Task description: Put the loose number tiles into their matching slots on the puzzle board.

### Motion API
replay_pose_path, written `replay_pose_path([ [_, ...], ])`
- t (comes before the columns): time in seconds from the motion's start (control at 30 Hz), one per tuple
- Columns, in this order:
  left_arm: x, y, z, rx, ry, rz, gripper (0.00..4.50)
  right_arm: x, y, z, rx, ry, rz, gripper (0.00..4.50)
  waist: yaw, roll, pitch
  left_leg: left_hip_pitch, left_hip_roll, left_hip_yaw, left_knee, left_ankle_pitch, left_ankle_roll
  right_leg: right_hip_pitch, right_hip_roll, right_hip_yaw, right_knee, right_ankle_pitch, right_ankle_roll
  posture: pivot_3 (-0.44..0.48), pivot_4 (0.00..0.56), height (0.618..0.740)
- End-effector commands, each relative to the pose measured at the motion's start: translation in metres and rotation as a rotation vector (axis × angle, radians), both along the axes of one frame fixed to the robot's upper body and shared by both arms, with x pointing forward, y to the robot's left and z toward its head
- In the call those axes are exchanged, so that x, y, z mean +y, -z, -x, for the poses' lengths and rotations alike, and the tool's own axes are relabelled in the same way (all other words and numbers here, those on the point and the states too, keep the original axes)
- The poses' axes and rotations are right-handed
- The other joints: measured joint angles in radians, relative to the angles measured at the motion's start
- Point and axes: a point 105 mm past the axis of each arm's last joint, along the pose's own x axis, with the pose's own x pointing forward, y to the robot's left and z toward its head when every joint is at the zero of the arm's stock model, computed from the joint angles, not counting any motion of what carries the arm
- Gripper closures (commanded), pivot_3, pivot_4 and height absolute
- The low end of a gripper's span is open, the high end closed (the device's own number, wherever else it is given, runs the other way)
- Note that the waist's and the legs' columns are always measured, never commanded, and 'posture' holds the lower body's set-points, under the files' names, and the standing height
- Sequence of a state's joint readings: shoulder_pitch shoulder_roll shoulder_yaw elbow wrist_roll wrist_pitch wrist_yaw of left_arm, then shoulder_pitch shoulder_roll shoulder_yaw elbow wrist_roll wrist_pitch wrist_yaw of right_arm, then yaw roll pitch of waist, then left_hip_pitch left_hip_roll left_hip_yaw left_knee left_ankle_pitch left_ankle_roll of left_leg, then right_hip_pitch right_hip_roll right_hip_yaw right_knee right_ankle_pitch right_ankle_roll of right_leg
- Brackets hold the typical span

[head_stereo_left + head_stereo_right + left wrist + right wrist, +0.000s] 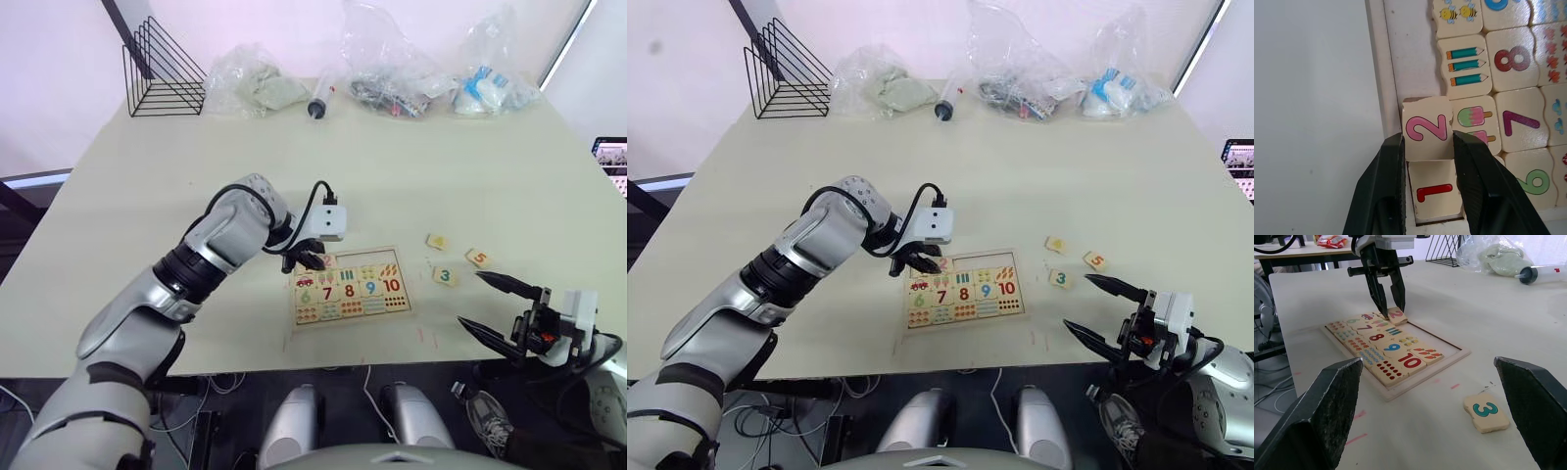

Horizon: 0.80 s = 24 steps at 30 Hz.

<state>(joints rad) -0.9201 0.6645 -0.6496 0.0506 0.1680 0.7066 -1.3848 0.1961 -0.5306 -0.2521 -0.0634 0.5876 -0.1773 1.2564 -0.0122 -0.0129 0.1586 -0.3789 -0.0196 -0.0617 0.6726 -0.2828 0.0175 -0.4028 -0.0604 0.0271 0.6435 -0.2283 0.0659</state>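
Between left fingers (1393, 186), tilted 2 tile (1426, 128)

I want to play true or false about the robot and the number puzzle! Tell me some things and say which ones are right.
1. The left gripper is holding the 2 tile. True.
2. The 2 tile lies flat in its slot. False: it is tilted, one edge raised over the puzzle board.
3. The 3 tile is already in the board. False: it lies loose on the table.
4. The right gripper is open and holds nothing. True.
5. The 1 tile sits in the board next to the 2 tile. True.
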Motion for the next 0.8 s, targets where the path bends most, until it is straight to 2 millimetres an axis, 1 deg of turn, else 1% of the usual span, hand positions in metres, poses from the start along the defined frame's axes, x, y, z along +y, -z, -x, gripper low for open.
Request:
replay_pose_path([
  [0.03,0.0001,0.0,-0.0006,-0.03,0.025,-0.024,3.59,0.0,-0.0068,0.0009,-0.037,-0.001,0.002,0.0,0.0,0.0,0.0,0.0,0.0,0.0,0.0,0.0,0.0,0.0,0.0,0.0,0.0,0.0,0.0,0.0,0.15,0.74],
  [0.47,0.0012,0.0047,0.0027,0.01,0.011,-0.018,3.59,0.0006,-0.0047,0.002,-0.034,0.001,0.007,0.0,0.0,0.0,0.0,0.0,0.0,0.0,0.0,0.0,0.0,0.0,0.0,0.0,0.0,0.0,0.0,0.0,0.15,0.74],
  [0.8,-0.0023,0.0057,-0.0007,0.01,0.002,-0.007,3.59,0.0009,-0.0036,0.0032,-0.03,0.002,0.01,0.0,0.002,0.0,0.0,0.0,0.0,0.0,0.0,0.0,0.0,0.0,0.0,0.0,0.0,0.0,0.0,0.0,0.15,0.74],
])
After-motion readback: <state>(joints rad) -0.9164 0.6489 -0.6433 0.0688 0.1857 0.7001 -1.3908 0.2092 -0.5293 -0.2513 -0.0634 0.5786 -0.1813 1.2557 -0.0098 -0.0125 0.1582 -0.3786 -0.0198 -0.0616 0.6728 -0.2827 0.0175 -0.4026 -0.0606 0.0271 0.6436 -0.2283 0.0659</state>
